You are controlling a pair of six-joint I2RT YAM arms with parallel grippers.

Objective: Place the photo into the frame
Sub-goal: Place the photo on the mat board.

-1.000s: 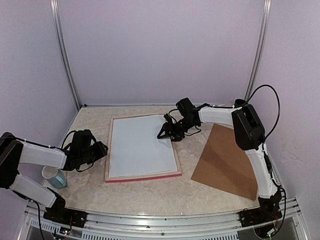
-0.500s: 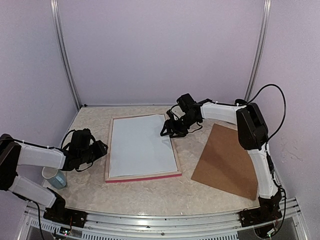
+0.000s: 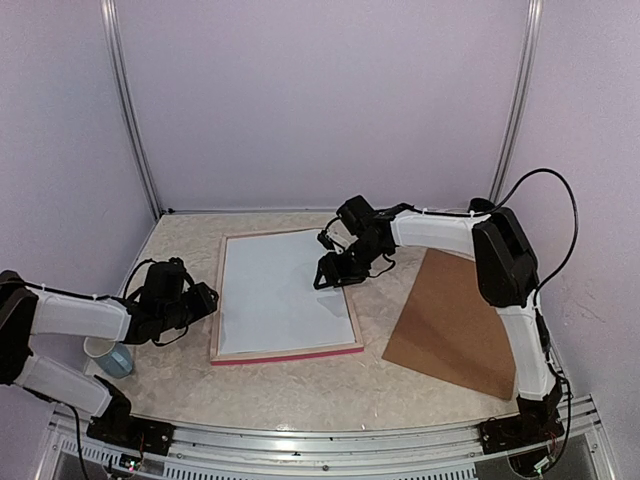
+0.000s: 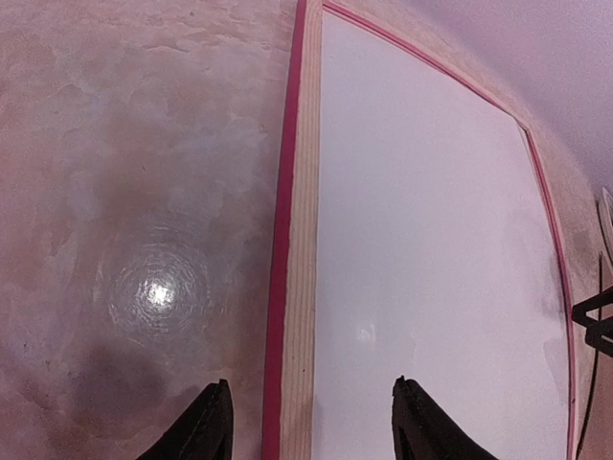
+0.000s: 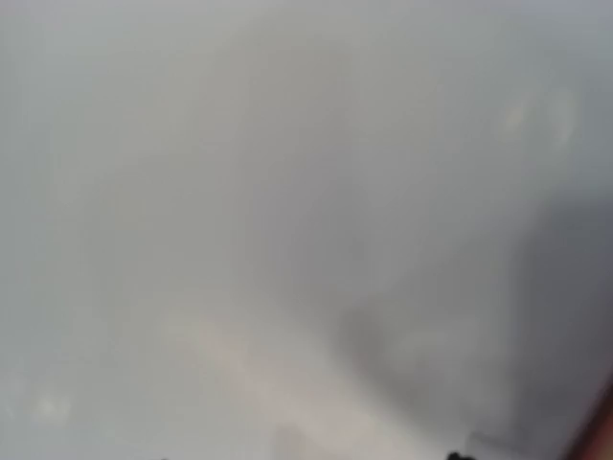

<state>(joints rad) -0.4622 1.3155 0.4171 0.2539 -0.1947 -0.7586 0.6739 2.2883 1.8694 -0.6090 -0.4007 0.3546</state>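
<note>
On the middle of the beige marbled table (image 3: pixel 300 392) lies the large thin rectangular wooden frame (image 3: pixel 290 352), flat, its pale wood back up and its pink-red edge showing along the near side. A plain white sheet (image 3: pixel 275 295) fills its opening. No printed side shows, so I cannot tell whether this sheet is the photo.

At 9 o'clock of the frame, the left gripper (image 3: pixel 203 299) sits low at the left rail with its fingers apart. In the wrist view one finger (image 4: pixel 206 426) is over bare table and the other (image 4: pixel 421 426) is over the white sheet, the rail between them.

At 2 o'clock, the right gripper (image 3: pixel 331 272) is down on the white sheet just inside the right rail. Its wrist view is a grey blur, so I cannot tell how its fingers stand.

A flat brown rectangular board (image 3: pixel 450 320) lies at 3 o'clock, apart from the frame. A pale cup (image 3: pixel 108 356) stands at 8 o'clock, under the left arm.
</note>
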